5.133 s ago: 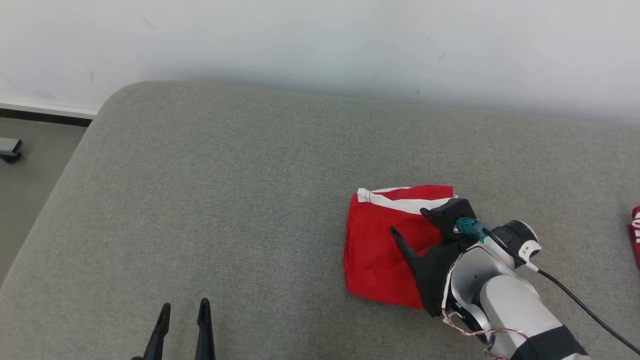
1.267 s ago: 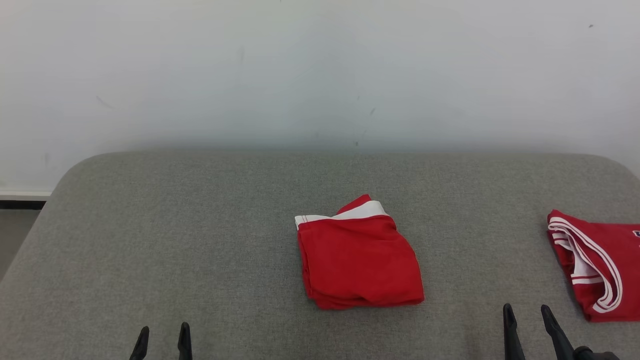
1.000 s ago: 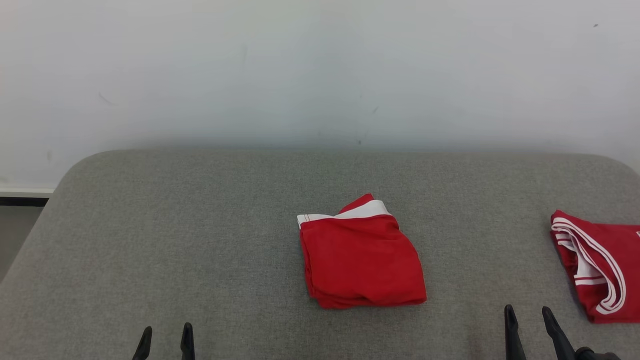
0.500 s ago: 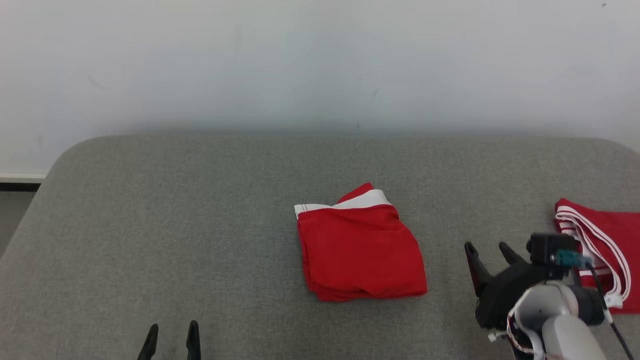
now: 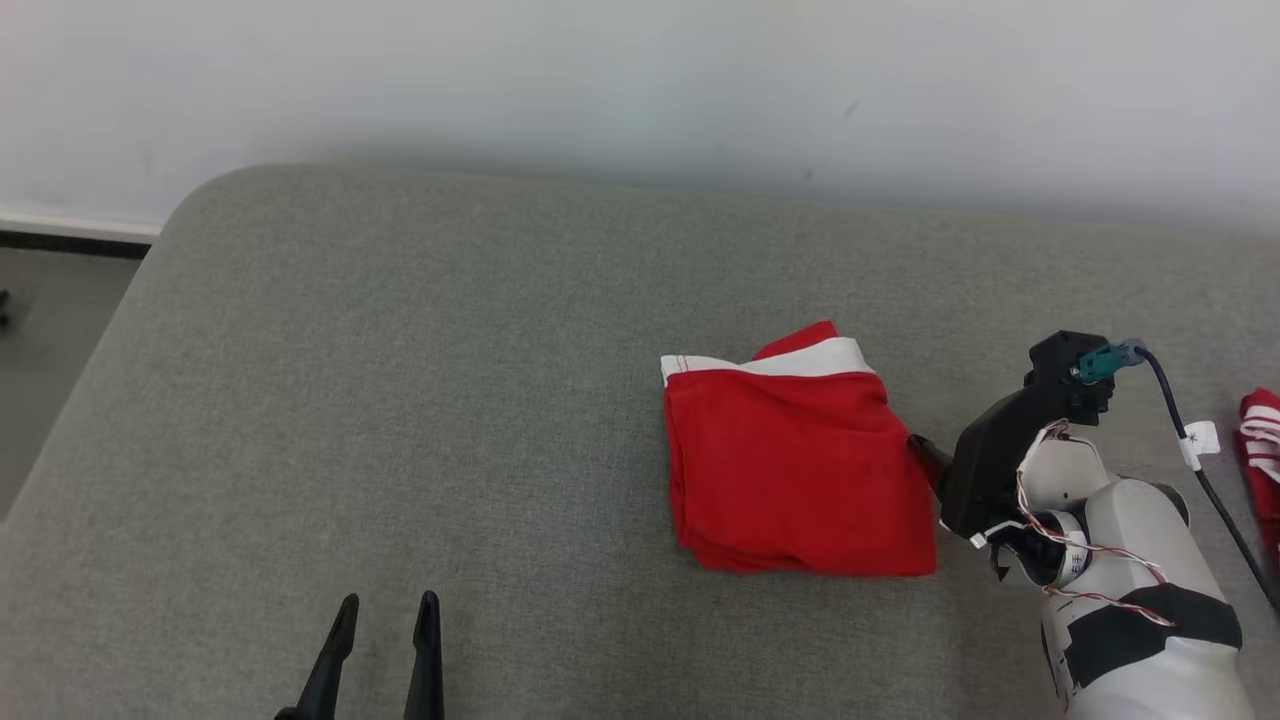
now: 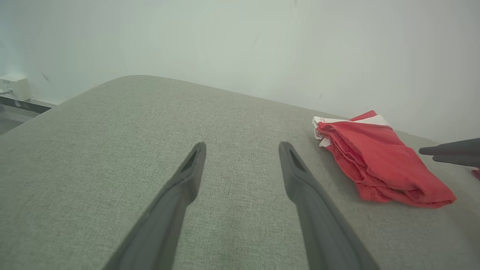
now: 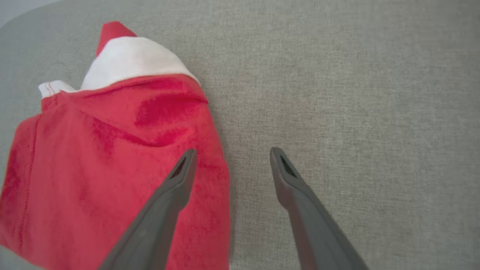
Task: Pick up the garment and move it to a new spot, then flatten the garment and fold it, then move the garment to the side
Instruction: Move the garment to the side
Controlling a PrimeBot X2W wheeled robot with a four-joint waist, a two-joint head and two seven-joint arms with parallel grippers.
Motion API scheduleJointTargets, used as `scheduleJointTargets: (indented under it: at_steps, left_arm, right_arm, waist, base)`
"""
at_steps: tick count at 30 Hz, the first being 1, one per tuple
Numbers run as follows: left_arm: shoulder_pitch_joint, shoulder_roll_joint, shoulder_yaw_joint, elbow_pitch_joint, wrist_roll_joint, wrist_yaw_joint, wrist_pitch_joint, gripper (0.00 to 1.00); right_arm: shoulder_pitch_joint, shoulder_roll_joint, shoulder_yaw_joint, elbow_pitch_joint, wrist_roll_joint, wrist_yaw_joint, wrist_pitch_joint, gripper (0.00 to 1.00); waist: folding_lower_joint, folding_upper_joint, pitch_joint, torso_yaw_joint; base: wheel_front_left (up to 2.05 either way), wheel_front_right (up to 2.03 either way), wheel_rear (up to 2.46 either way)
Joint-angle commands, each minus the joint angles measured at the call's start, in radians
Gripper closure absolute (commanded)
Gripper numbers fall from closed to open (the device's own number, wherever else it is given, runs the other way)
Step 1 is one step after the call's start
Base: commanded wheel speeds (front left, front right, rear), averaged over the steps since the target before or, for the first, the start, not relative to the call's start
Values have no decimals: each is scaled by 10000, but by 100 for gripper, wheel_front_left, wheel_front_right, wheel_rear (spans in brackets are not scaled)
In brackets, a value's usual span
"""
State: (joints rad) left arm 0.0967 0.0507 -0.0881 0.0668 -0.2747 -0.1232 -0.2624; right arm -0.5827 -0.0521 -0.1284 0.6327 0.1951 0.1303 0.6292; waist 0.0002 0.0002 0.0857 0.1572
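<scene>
The folded red garment [image 5: 800, 470], with a white band at its far edge, lies right of centre on the grey cloth-covered tabletop [image 5: 400, 350]. The right gripper [image 7: 232, 151] sits at the garment's right edge, jaws spread wide and holding nothing. One finger is over the red cloth, the other over bare grey; whether it touches the fabric I cannot tell. The left gripper [image 5: 389, 600] hangs near the front edge, well apart from the garment, likewise spread and empty. Another red-and-white cloth [image 5: 1262, 440] lies at the far right.
</scene>
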Motion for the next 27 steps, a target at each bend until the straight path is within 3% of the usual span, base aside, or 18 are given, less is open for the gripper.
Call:
scheduleJointTargets:
  at_steps: [1,9,14,16,17,27]
  left_arm:
    - [-208,-9,-76,-8,-43,13,-28,0]
    - [-466,-7,-296,-58,-235,85,-28,0]
    - [-599,-7,-399,-71,-309,163,-28,0]
    - [-607,-7,-421,-56,-329,185,-28,0]
    - [-598,-6,-418,-53,-336,199,-28,0]
    - [-744,-7,-407,-190,-454,310,-28,0]
  right_arm:
    - [-195,-35,-67,187,94,4,188,0]
    - [-528,2,-474,815,249,4,582,0]
    - [-402,106,149,1255,180,13,1109,0]
    - [-361,153,592,1288,138,25,1266,71]
    - [-339,129,800,1271,108,30,1331,100]
    - [-863,-1520,2938,77,57,-10,1373,100]
  waist:
    - [-2,-2,580,545]
    - [-2,-2,1046,851]
    - [-2,-2,1136,843]
    - [-2,-2,1132,802]
    - [-2,-2,1117,774]
    - [-2,-2,1177,447]
  base:
    - [0,0,0]
    - [0,0,0]
    - [0,0,0]
    - [0,0,0]
    - [0,0,0]
    - [0,0,0]
